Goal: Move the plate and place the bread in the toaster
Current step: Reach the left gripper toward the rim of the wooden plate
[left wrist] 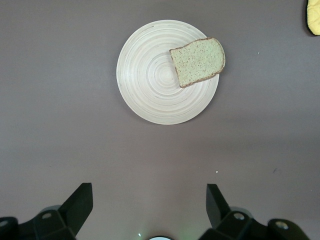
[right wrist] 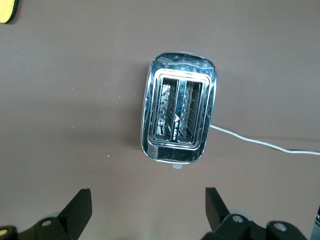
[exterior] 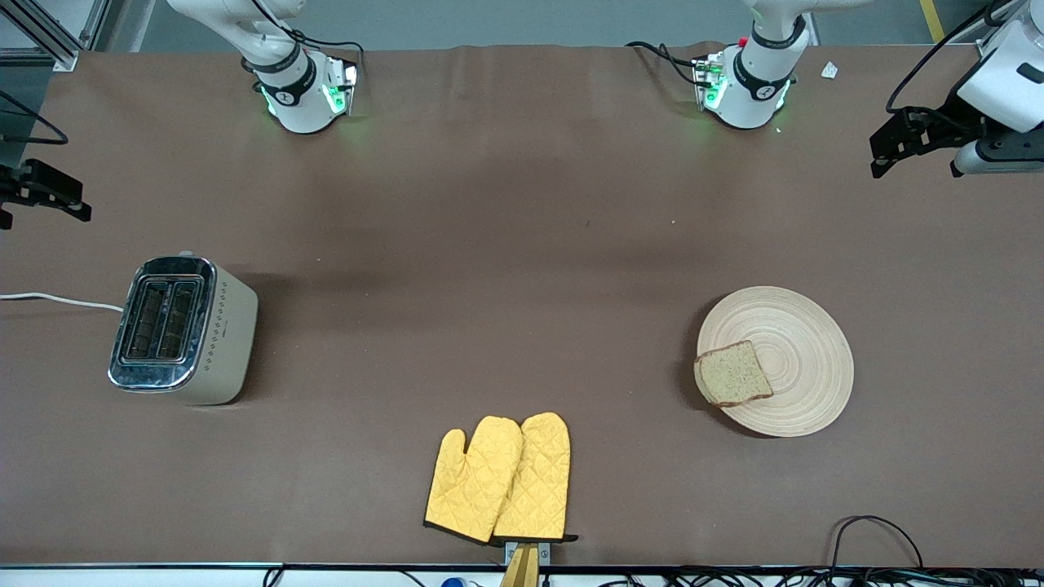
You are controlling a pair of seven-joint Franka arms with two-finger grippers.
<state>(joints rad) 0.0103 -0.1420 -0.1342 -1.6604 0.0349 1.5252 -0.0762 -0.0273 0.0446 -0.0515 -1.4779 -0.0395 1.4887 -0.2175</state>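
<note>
The pale wooden plate (exterior: 795,359) lies on the table toward the left arm's end. The bread (exterior: 732,374) lies flat on the plate's rim, on the side toward the right arm's end, slightly overhanging. Both show in the left wrist view, plate (left wrist: 150,85) and bread (left wrist: 197,61). The cream toaster (exterior: 186,328) stands toward the right arm's end with both slots empty; it shows from above in the right wrist view (right wrist: 180,117). My left gripper (exterior: 885,151) is open and empty, up over the table edge (left wrist: 149,200). My right gripper (exterior: 41,208) is open and empty over the other table edge (right wrist: 148,202).
Two yellow oven mitts (exterior: 502,477) lie near the table's front edge, between toaster and plate. The toaster's white cord (exterior: 57,300) runs off the right arm's end of the table. A brown cloth (exterior: 522,244) covers the table.
</note>
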